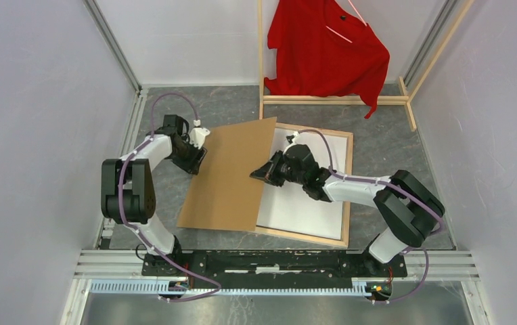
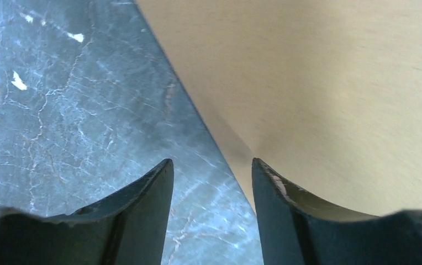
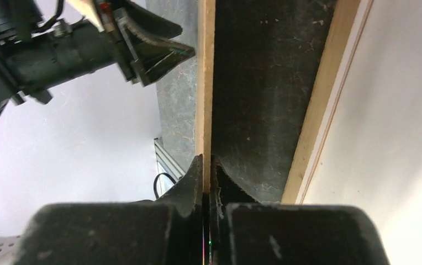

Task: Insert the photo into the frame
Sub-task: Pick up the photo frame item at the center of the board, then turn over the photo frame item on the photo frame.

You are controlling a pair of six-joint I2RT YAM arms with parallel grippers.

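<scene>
Nearest the lens in the right wrist view, the right gripper (image 3: 206, 161) has its 2 fingers pinched tight on the thin edge of the brown board (image 3: 205, 83). From above, that board (image 1: 232, 176) slants across the table (image 1: 391, 135) and covers the left part of the frame (image 1: 348, 183).

The left gripper (image 2: 211, 164) stands about half open and holds nothing. The board's edge (image 2: 336, 83) lies just ahead of its fingers.

The frame lies with its bare wood side up. The white sheet inside it is probably the photo (image 1: 310, 196), lying face down, but its picture side cannot be seen.

**Risks**
- The board hangs from 1 narrow pinch on 1 edge, so it could pivot, sag or slide out of the fingers.
- If the board is dragged sideways, its underside may rub the photo and push it askew or off the pane.
- If the board comes down crooked, a corner could catch on the wooden rim and jam.
- The half-open left fingers could nudge the board's far edge.

**Writing**
No brand, label or lettering can be read anywhere, not even on the red shirt (image 1: 323, 47).
</scene>
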